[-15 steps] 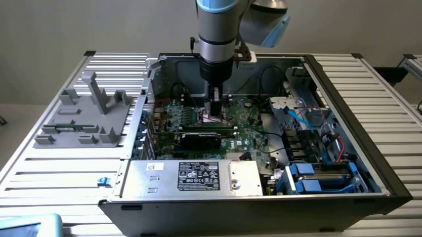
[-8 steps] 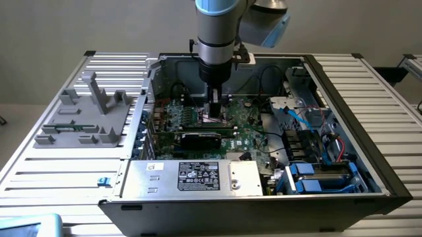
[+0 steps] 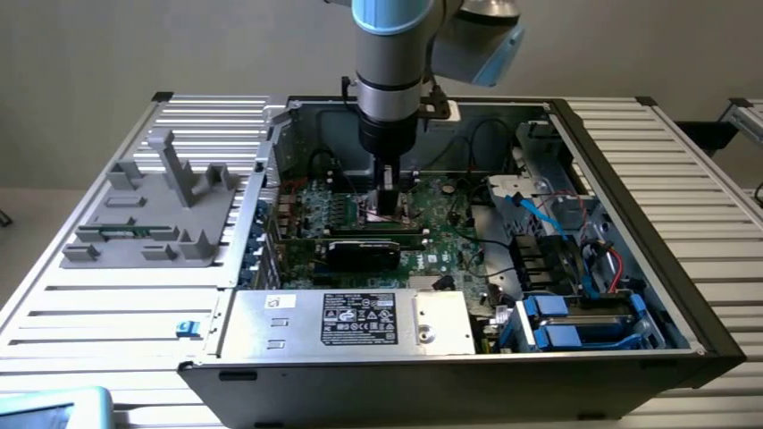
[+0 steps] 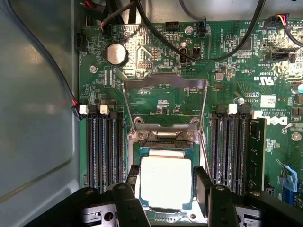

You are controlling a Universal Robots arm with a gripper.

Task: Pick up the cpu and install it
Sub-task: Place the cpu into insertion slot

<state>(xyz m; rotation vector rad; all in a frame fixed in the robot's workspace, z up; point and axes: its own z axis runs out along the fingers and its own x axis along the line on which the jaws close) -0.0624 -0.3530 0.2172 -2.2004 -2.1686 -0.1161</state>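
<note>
where the open computer case sits on the slatted worktop, a silver power supply lies nearest me, low in the middle of the frame. behind it a black card stands on the green motherboard. at frame centre the fingers, spread to the chip's width, grip two opposite edges of the cpu, which lies flat in the socket, whose metal frame stands swung open. off left stands a grey fixture.

The cpu shows a smooth, shiny metal top on the glossy green motherboard, while the power supply box, at six o'clock in the exterior view, is dull sheet metal.
</note>
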